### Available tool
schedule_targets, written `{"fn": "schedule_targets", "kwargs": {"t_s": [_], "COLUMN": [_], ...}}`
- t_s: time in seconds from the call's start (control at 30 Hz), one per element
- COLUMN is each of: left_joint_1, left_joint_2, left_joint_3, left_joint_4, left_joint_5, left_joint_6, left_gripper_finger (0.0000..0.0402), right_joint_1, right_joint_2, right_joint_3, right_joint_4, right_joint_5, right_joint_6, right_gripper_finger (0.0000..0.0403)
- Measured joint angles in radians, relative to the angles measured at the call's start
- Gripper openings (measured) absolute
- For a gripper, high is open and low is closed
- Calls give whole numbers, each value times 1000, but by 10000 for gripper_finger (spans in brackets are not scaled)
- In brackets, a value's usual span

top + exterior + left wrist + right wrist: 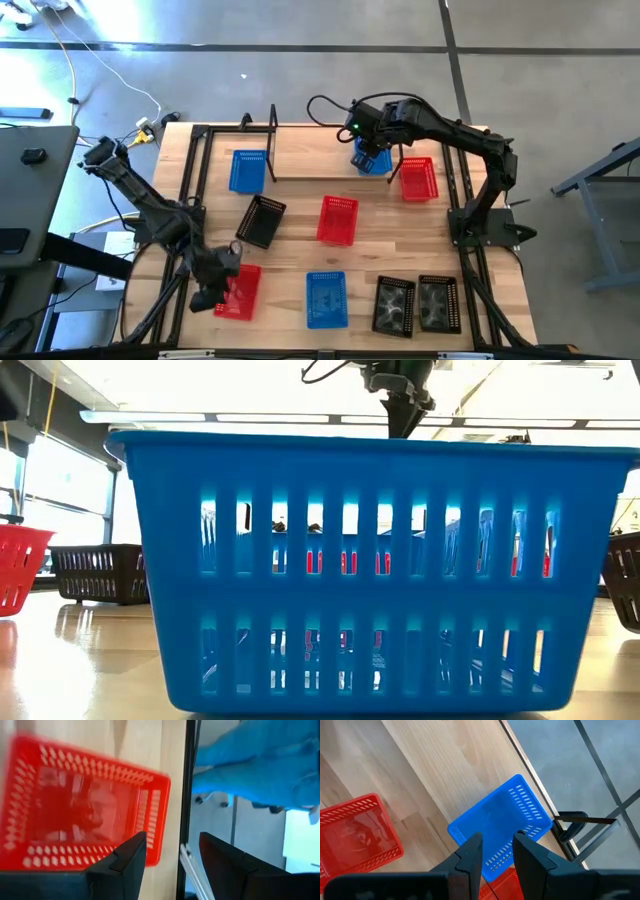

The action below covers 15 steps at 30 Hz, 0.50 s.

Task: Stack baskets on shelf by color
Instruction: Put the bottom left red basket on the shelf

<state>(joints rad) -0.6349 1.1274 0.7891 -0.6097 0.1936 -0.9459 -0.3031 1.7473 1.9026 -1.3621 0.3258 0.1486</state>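
From above, my right pincer (368, 148) sits at the counter's (300, 250) far side by the shelf (320, 155), and my arm covers most of the blue basket (374, 162) under it, so the pincer's tips are hidden here. My left pincer (214, 284) hangs over the edge of a red basket (240, 292) at the near left corner. From counter height, a second blue basket (360, 560) fills nearly the whole picture; only slivers of red show through its slots. My right pincer (400, 405) drops in behind its rim, its tips out of sight. A red one is cut off at the left edge, a black basket (100, 572) stands beside it, and another black one is clipped at the right edge. At my left wrist the picture is smeared: my left pincer (170, 855) is partly open and grasps nothing, one finger over the red basket's (85, 810) rim, the other past the counter's edge. At my right wrist, my right pincer (497, 850) is partly open over the blue basket (495, 822), which sits upright on the shelf with its open top toward me. Another red basket (355, 835) lies on the counter nearby, and a strip of red peeks out below the blue one.
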Motion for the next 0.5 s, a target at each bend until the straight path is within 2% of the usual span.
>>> {"fn": "schedule_targets", "kwargs": {"t_s": [0.5], "left_joint_1": [-164], "left_joint_2": [188], "left_joint_3": [0], "left_joint_4": [10], "left_joint_5": [-34], "left_joint_6": [-143], "left_gripper_finger": [172], "right_joint_1": [0], "right_joint_2": [0], "right_joint_3": [0], "right_joint_4": [0], "right_joint_5": [0], "right_joint_6": [0], "right_gripper_finger": [94]}}
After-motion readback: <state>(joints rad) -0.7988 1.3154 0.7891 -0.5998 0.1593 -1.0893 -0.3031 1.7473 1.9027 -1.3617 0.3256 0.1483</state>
